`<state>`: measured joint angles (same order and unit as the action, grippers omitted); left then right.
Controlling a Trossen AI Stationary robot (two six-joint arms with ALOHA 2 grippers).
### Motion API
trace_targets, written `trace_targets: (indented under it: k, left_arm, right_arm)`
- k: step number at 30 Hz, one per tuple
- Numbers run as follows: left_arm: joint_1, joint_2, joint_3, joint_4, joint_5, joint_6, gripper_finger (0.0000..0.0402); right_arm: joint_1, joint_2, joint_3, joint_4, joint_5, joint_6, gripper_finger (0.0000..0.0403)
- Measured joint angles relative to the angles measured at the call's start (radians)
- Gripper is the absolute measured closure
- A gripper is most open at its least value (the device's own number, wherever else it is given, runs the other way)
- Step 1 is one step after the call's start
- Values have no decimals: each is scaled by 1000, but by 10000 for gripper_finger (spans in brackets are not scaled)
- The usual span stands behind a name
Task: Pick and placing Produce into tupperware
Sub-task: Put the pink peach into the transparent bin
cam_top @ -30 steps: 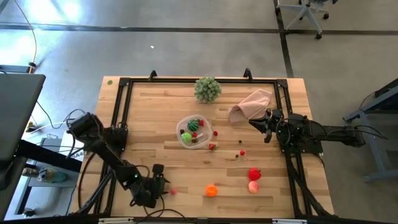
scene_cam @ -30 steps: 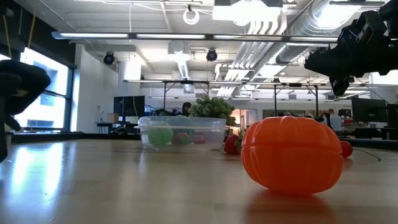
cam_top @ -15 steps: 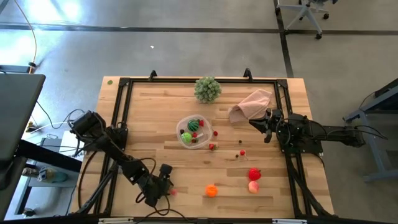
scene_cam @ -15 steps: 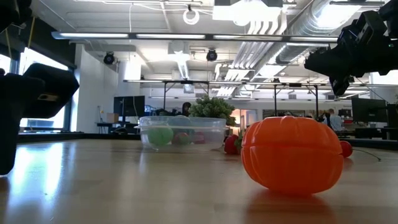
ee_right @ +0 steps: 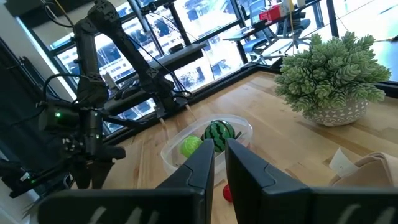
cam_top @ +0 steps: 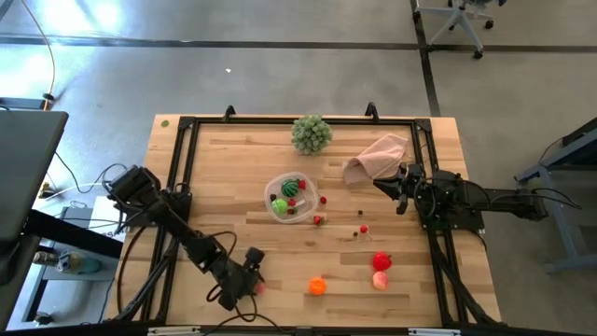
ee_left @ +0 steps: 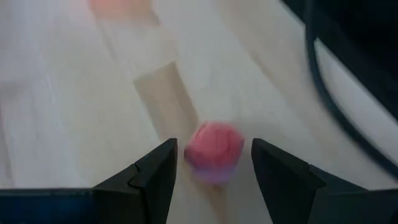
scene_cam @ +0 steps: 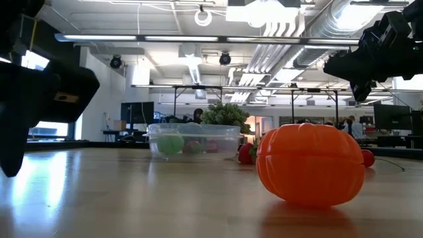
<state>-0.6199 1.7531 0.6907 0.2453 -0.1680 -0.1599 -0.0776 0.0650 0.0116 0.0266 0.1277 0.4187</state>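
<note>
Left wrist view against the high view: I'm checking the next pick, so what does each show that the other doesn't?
Only the left wrist view shows the small pink-red piece lying between the left gripper's open fingers, not yet gripped. Only the high view shows the tupperware holding produce, the cloth, the leafy ball and the right gripper waiting beside the cloth. Both show the orange piece and the wooden table.

Grey floor (cam_top: 280, 75) — big windows (ee_right: 205, 37)
</note>
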Motion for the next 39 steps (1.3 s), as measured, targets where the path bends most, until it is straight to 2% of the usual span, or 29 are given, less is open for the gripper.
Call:
trace_targets:
  k: [4,10,17,23,34,39]
  left_arm:
    - [6,0,0,39,22,49,204]
    - [7,6,0,-18,21,50,204]
    - [7,64,4,63,19,74,204]
    - [7,77,4,67,18,75,205]
    - [6,79,4,53,32,64,276]
    - [6,80,4,52,30,47,288]
  right_arm:
    - [0,0,0,0,0,0,373]
    - [0,0,0,0,0,0,373]
    - [0,0,0,0,0,0,373]
    - [0,0,0,0,0,0,373]
    - [0,0,0,0,0,0,373]
    - [0,0,0,0,0,0,373]
